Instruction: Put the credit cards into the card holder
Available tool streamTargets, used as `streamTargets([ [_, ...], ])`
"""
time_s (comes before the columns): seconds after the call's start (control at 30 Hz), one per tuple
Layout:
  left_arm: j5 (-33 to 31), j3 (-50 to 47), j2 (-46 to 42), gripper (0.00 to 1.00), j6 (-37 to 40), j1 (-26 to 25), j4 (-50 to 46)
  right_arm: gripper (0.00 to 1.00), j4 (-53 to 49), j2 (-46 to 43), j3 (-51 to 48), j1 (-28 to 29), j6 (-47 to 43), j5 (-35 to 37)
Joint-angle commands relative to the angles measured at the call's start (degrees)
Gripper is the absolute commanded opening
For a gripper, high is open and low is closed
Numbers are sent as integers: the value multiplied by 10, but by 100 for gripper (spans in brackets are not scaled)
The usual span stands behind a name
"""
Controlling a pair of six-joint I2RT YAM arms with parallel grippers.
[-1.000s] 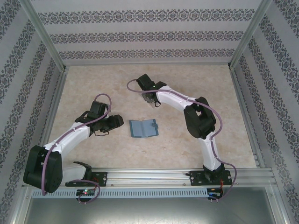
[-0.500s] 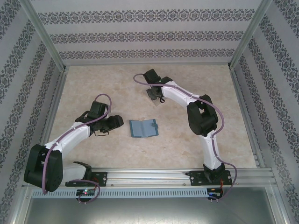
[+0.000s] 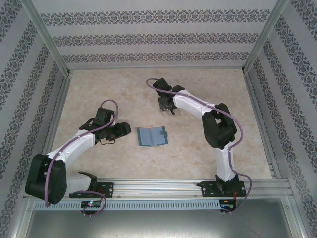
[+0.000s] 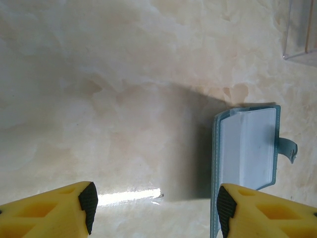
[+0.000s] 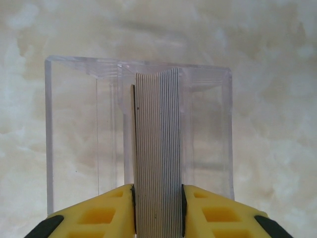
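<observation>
In the right wrist view a thick stack of pale credit cards stands on edge inside a clear plastic stand. My right gripper is shut on the stack, both pads pressing its two faces. From above, that gripper sits at the stand near the middle back of the table. The teal card holder lies open and flat in the centre, its pale lining facing up. My left gripper is open just left of it, low over bare table, with its right finger beside the holder's left edge.
The table is a beige marbled surface walled by patterned panels and metal rails. A corner of the clear stand shows at the top right of the left wrist view. The holder's strap tab sticks out on its right side.
My right arm has shifted a little right and down onto the stand, and its jaws have narrowed onto the card stack. The left arm and the card holder have not moved.
</observation>
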Motion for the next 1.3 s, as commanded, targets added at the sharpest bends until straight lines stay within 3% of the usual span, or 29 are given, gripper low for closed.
streamTargets([
  [0.0, 18, -7, 7, 67, 16, 4, 6, 34, -9, -32, -19, 9, 89, 35],
  [0.23, 21, -10, 6, 67, 20, 4, 7, 49, -31, -2, 28, 9, 44, 57],
  [0.57, 5, -20, -14, 67, 26, 4, -2, 58, -72, 57, 87, 12, -37, 119],
  [1.03, -9, -16, -28, 67, 24, 5, -12, 61, -44, 0, 67, 10, -45, 39],
  [1.27, -14, -16, -32, 67, 23, 5, -16, 61, -36, 12, 61, 2, -46, 13],
])
